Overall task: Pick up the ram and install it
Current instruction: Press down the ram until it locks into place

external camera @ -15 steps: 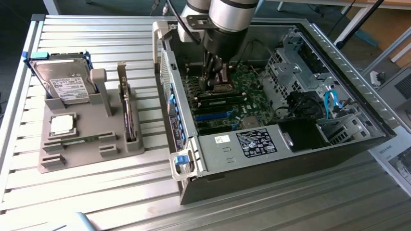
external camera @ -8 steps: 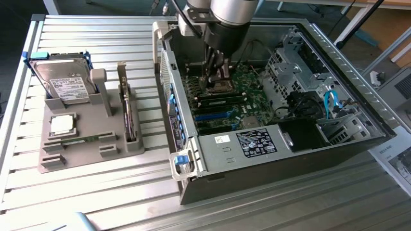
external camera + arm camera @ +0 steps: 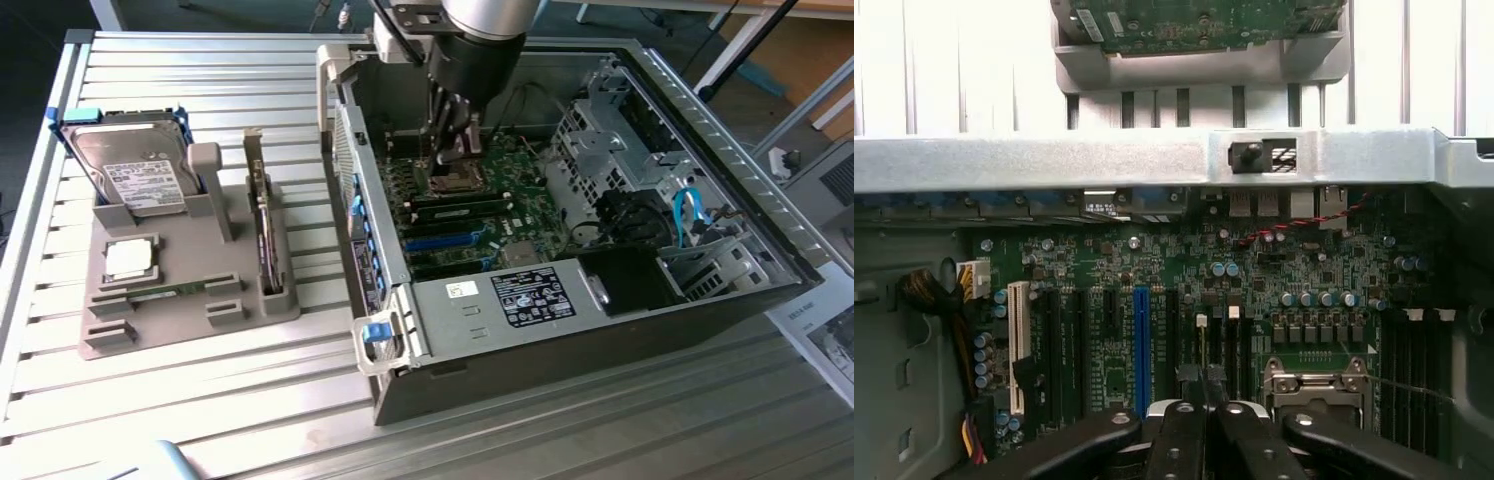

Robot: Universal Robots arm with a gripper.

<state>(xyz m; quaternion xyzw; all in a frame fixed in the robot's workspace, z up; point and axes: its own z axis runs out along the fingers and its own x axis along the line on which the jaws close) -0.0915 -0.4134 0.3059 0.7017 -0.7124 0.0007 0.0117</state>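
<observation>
The ram (image 3: 271, 245) is a thin green stick standing on its long edge in the grey holder (image 3: 160, 325), at the exterior view's left. In the wrist view an expansion card shows beyond the case wall, with a white label and dark chips. My gripper (image 3: 461, 155) is apart from it, inside the open computer case (image 3: 694, 110), hanging just above the motherboard (image 3: 501, 160) by the processor socket (image 3: 454, 182). The gripper (image 3: 1205, 378) is shut, fingers together, with nothing seen between them. Long black memory slots (image 3: 1219, 340) lie right ahead of the fingertips.
A silver hard drive (image 3: 134, 170) and a square processor chip (image 3: 128, 258) also sit in the holder. The case wall (image 3: 1154, 160) stands between gripper and holder. Drive cages and blue cables (image 3: 687, 215) crowd the case's far side. The table is ribbed metal (image 3: 200, 400).
</observation>
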